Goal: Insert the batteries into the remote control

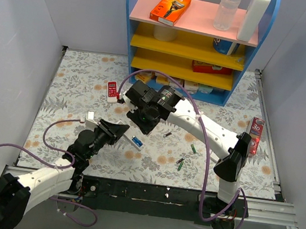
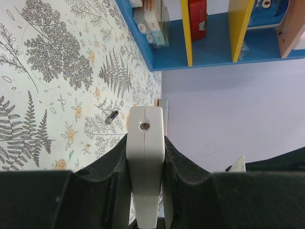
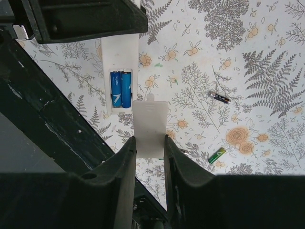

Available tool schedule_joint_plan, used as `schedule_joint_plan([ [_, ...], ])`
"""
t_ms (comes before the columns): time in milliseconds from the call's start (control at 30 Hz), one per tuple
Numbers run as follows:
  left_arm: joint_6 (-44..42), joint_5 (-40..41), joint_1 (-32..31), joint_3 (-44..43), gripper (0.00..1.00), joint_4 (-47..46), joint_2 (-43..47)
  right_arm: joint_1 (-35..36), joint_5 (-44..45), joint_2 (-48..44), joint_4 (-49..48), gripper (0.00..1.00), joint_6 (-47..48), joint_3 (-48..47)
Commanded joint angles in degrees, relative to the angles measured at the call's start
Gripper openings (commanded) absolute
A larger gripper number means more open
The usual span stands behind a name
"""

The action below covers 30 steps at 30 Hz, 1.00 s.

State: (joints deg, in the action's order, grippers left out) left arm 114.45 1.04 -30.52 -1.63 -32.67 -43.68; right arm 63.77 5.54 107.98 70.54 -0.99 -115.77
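My left gripper (image 2: 146,143) is shut on the white remote control (image 2: 145,157), held edge-on with its end face toward the camera. In the top view the left gripper (image 1: 119,131) holds the remote (image 1: 136,140) well above the table. Its open compartment (image 3: 120,89) holds two blue batteries. My right gripper (image 3: 150,143) is shut on the flat white battery cover (image 3: 149,124), just below and right of that compartment. In the top view the right gripper (image 1: 142,125) hangs right over the remote. Loose batteries lie on the table: a dark one (image 3: 219,97) and a green one (image 3: 217,155).
A red-and-white remote (image 1: 111,90) lies at the back left. The blue and yellow shelf (image 1: 191,46) stands at the back. A red box (image 1: 256,135) stands at the right. A dark battery (image 1: 168,134) and two green batteries (image 1: 193,148) (image 1: 181,163) lie right of the grippers.
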Motion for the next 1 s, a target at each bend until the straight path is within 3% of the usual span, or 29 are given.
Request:
schedule_joint_plan([
  [0, 39.3, -0.6, -0.2, 2.2, 0.00, -1.8, 0.4, 0.7, -1.7, -1.2, -0.1, 0.14, 0.8, -0.7],
  [500, 39.8, -1.0, -0.2, 4.9, 0.00, -15.5, -1.8, 1.1, -5.1, -1.5, -5.3, 0.14, -0.2, 6.9],
  [967, 37.8, -1.0, -0.2, 4.4, 0.00, -17.2, -1.9, 1.2, -7.0, -1.5, -6.2, 0.15, -0.3, 8.0],
])
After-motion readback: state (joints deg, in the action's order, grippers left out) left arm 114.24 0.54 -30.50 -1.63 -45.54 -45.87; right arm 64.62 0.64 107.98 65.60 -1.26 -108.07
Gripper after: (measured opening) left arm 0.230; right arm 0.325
